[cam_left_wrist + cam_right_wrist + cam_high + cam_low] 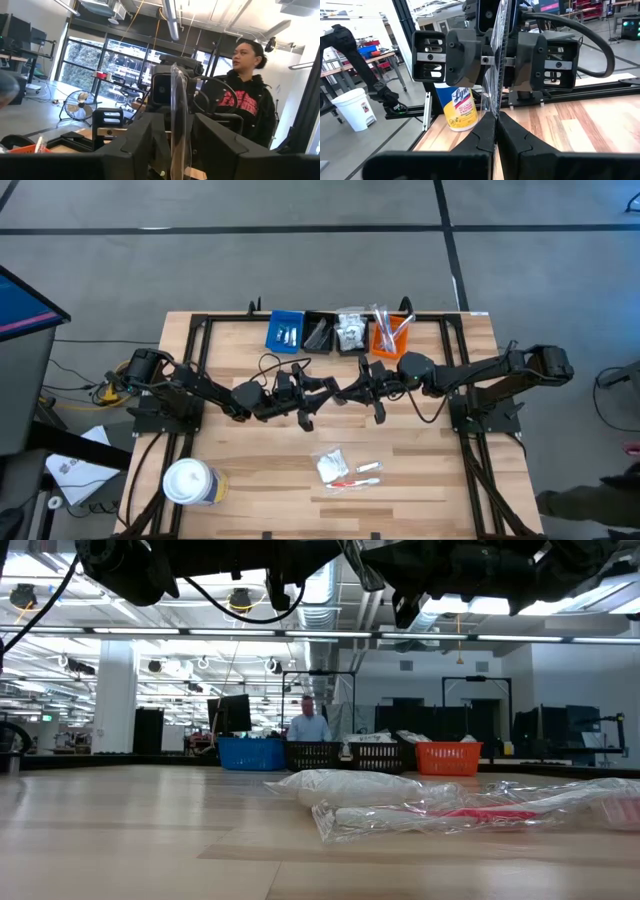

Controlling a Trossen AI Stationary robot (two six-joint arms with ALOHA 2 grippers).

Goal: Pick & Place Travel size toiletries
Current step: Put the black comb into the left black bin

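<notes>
A clear plastic sachet [499, 75] with a thin black comb inside stands edge-on between my two grippers, above the table's middle. My left gripper [318, 392] and my right gripper [352, 390] face each other there, the right one shut on it, the left one still closing. In the left wrist view the sachet [179, 115] rises between my own fingers, with the right gripper behind it. More sachets and a red stick lie in a small pile [345, 468] on the near part of the table, also seen in the low view [400, 805]. My left gripper is closing on the sachet's flat sides [178, 150] with its two fingers, coming level from the table's left. The sachet is lifted clear and stands upright. My right gripper pinches the sachet's lower edge [496, 112] between its fingertips, coming level from the table's right, opposite the left gripper.
Four small bins stand in a row at the far edge: blue [285, 331], black [319, 332], another black one [350, 330] and orange [390, 335]. A white tub with a yellow label [188, 482] stands near-left. A person [245, 95] stands beyond the table.
</notes>
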